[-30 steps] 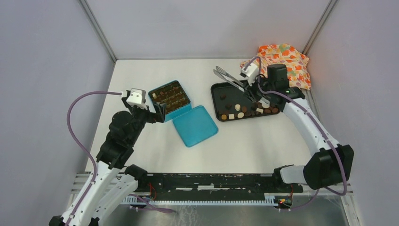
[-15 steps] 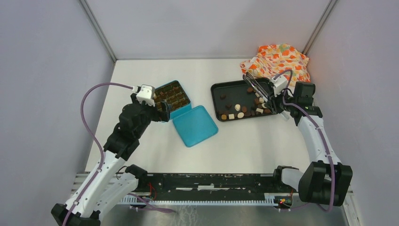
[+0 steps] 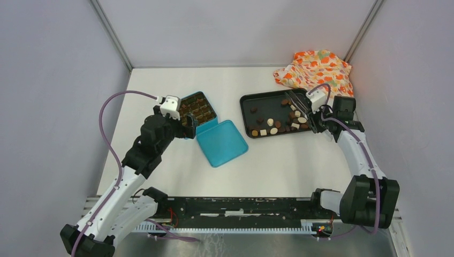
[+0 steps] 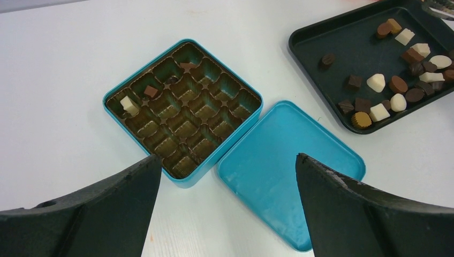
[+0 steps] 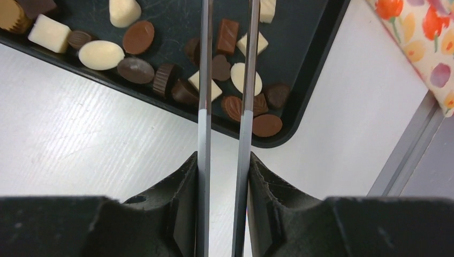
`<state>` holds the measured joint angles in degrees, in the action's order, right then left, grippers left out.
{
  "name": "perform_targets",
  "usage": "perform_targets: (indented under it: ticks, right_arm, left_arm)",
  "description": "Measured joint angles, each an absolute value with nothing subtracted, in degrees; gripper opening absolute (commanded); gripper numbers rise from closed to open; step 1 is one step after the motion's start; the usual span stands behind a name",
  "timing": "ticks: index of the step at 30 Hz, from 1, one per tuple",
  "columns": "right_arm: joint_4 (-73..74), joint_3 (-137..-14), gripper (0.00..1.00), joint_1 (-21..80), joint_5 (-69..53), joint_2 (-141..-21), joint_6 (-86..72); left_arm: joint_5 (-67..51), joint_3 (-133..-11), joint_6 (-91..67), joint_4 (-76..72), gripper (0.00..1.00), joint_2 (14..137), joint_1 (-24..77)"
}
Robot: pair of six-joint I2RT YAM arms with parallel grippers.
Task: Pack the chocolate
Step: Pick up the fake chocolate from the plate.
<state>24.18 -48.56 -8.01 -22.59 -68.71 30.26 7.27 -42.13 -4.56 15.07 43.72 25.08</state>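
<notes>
Brown, cream chocolate (image 5: 220, 68) beneath tongs (image 5: 204, 80) gripped by right end effector (image 5: 224, 166).

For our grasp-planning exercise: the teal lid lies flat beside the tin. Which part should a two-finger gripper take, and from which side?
Probably the upturned rim of the lid, on the edge facing the black tray, coming straight down, one finger inside the wall, one outside. It lies flat, so only the rim offers a pinch, and a neighbouring edge sits against the tin.

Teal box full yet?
No, the teal box holds only a few chocolates; most of its cells are empty.
</notes>
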Motion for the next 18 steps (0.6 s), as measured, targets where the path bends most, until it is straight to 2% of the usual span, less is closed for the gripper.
perform_targets:
  ticks: [18]
  right_arm:
    - [24.9, -48.5, 0.38, -9.3, -15.4, -75.4, 32.1]
  left_arm:
    - [6.8, -42.1, -4.6, 15.1, 1.00, 44.6, 25.1]
